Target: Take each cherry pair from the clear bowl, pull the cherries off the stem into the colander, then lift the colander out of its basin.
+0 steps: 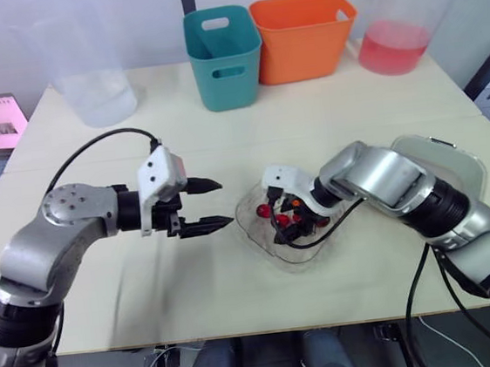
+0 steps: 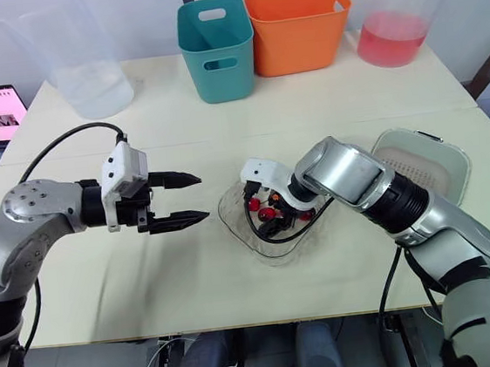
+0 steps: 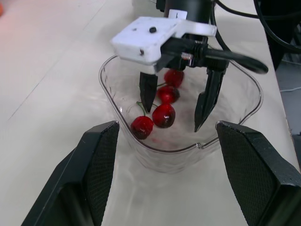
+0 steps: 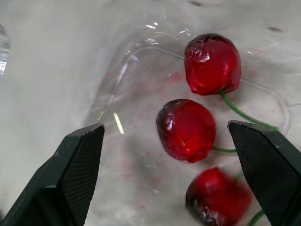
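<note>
The transparent, rounded-square plastic bowl (image 3: 112,96) stood near the middle of the cream tabletop (image 2: 221,125), and several glossy dark red cherries (image 4: 186,129) on thin green stems (image 4: 242,113) lay in its bottom. The right gripper (image 3: 173,119) reached down into this bowl with its two black fingers spread wide; their tips hung low among the fruit, one cherry lay in the gap between them, and nothing was pinched. The left gripper (image 1: 225,203) hovered above the table just beside the bowl on the robot's left, pointing toward it, its fingers likewise well apart and empty. To the robot's right of the bowl, partly behind the right arm, the pale perforated colander (image 2: 423,169) sat inside its white rounded basin (image 2: 463,160); whether any fruit lay in it could not be told. Along the far edge of the table stood a teal plastic bin (image 2: 215,38) and an orange plastic bin (image 2: 298,24) side by side, with a clear container of pink liquid (image 2: 392,36) beyond them on the right and a clear empty-looking tub (image 2: 85,78) on the left.
</note>
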